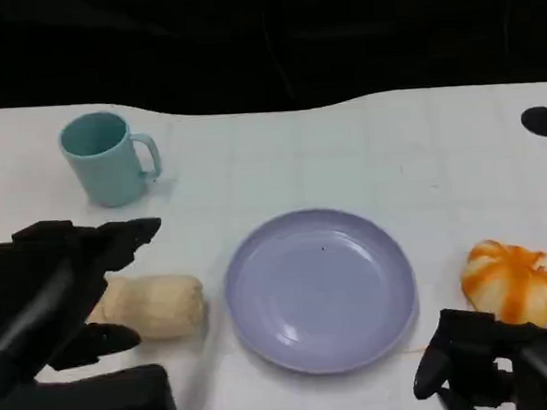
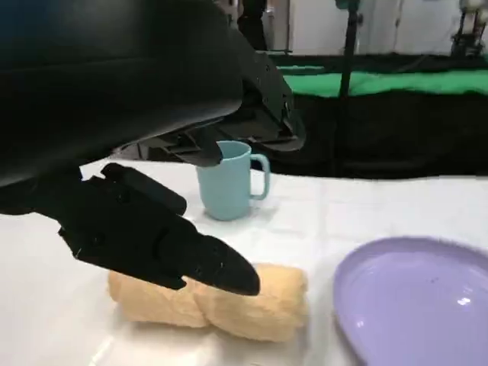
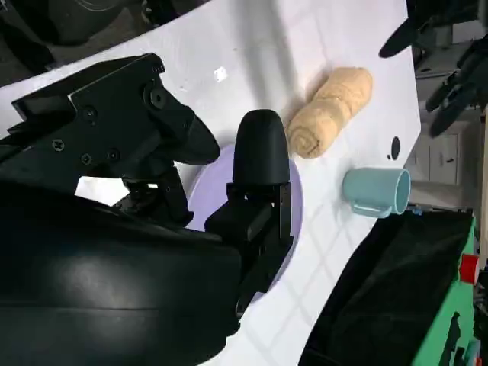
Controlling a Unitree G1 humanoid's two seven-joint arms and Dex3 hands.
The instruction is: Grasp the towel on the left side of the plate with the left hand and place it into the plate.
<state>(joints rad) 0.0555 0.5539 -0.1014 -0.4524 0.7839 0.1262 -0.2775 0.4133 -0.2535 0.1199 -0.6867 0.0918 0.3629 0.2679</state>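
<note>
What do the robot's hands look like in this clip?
Both are matte black throughout. The left hand has a blocky palm and thick, tapering fingers with rounded tips. The right hand has the same black build; its wrist view shows a glossy rounded shell, angular plates with small screws, and a rounded fingertip. No cables or markings are visible.

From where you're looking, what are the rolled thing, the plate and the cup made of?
The towel looks like soft beige terry cloth: fuzzy, matte, rolled in a spiral. The plate seems glossy lilac plastic or melamine, given its highlights. The mug is smooth, matte teal, plastic or glazed ceramic; I can't tell which.
</note>
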